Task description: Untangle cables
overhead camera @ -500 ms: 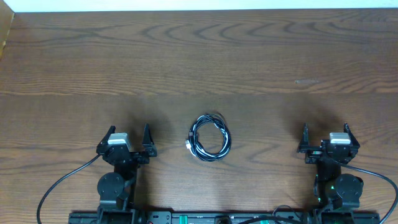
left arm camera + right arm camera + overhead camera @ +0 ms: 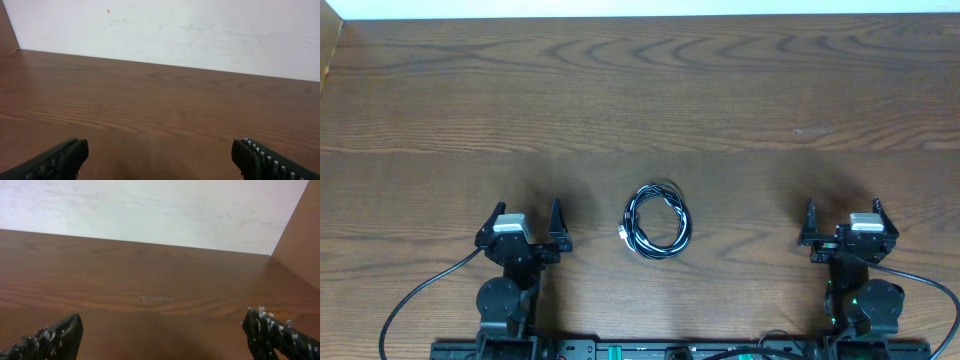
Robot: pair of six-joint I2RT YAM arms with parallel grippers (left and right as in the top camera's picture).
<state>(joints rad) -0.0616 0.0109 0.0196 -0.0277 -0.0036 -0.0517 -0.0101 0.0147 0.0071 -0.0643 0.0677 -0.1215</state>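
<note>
The cables [image 2: 658,221] sit in one small coil on the table [image 2: 640,90], midway between the arms, probably so either can reach. The left gripper [image 2: 527,220] and right gripper [image 2: 844,220] wait well apart from it, both spread wide and holding nothing.

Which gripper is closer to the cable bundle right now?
Left. The left gripper sits open just left of the cable bundle; the right gripper is farther off on its other side.

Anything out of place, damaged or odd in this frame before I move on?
Nothing serious. The cables lie in one neat coil between the left end effector and right end effector, both open. Only a faint scuff marks the table.
</note>
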